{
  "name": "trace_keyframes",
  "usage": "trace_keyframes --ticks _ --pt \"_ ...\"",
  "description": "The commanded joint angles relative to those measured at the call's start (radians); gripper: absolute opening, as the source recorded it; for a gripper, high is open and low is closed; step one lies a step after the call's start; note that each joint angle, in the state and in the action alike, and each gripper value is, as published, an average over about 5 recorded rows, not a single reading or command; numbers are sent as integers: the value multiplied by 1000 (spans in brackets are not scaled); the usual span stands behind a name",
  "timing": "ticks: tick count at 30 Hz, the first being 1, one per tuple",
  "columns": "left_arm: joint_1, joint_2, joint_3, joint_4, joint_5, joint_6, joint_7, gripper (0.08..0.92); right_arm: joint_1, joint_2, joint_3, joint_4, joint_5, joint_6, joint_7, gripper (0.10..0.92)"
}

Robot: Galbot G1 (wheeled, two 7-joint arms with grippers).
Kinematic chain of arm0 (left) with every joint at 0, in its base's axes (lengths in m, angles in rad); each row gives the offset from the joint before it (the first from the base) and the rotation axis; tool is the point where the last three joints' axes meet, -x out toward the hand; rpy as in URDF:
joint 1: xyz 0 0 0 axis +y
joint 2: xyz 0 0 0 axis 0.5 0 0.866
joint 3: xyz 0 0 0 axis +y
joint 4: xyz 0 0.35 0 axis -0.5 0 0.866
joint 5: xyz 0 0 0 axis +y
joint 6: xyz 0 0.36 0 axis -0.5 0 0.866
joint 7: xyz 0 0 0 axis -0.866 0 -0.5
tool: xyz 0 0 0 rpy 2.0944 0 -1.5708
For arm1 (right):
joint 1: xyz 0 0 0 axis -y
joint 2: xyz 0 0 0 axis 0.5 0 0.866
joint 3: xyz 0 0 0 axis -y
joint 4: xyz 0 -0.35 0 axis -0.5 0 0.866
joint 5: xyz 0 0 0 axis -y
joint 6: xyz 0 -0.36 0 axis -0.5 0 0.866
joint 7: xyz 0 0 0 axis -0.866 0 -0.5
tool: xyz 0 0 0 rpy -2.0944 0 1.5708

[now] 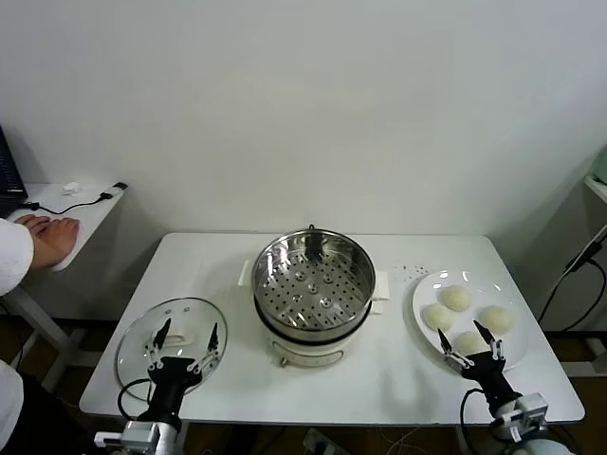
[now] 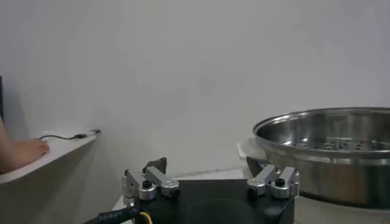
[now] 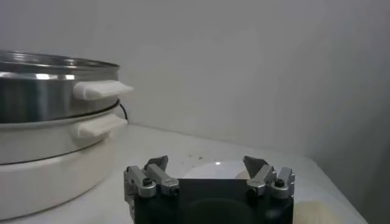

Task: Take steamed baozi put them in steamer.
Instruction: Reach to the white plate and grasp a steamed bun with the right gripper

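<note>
Several cream-white baozi (image 1: 456, 298) lie on a flat white plate (image 1: 425, 290) at the table's right. The steel steamer (image 1: 312, 282), its perforated tray empty, stands on a white base at the table's middle; it also shows in the left wrist view (image 2: 329, 152) and the right wrist view (image 3: 49, 91). My right gripper (image 1: 469, 342) is open and empty, at the plate's near edge, well above the nearest baozi (image 1: 467, 343). My left gripper (image 1: 183, 347) is open and empty over the glass lid (image 1: 171, 332) at the front left.
A side desk (image 1: 76, 223) with a cable stands at the far left, and a person's hand (image 1: 47, 235) rests on it. A white wall runs behind the table. Dark specks (image 1: 410, 271) lie on the table behind the plate.
</note>
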Motion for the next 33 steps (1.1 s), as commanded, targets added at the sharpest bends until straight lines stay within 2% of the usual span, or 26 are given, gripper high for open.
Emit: trace_keyframes --ticks 1,7,12,16,20,29,33 --pt "9 1 1 -14 7 -6 -1 823 151 -374 -30 -110 -70 -97 -290 823" --pt "23 -11 7 -22 5 -19 -2 823 491 -607 -338 -307 -130 -108 -494 823" --pt "34 -17 9 -26 3 -21 -5 823 975 -656 -811 -538 -211 -40 -655 823" --pt "36 -18 9 -23 -2 -22 -5 823 1328 -603 -1177 -700 -298 16 -735 823" --pt "30 -18 2 -18 -22 -21 -6 823 1515 -508 -1394 -820 -341 60 -779 823" --pt "19 -14 -14 -1 -22 -13 -7 823 1590 -290 -1483 -1085 -440 123 -792 823" --pt "14 -14 -14 6 -17 -10 -8 823 1589 -233 -1489 -1154 -450 131 -793 823"
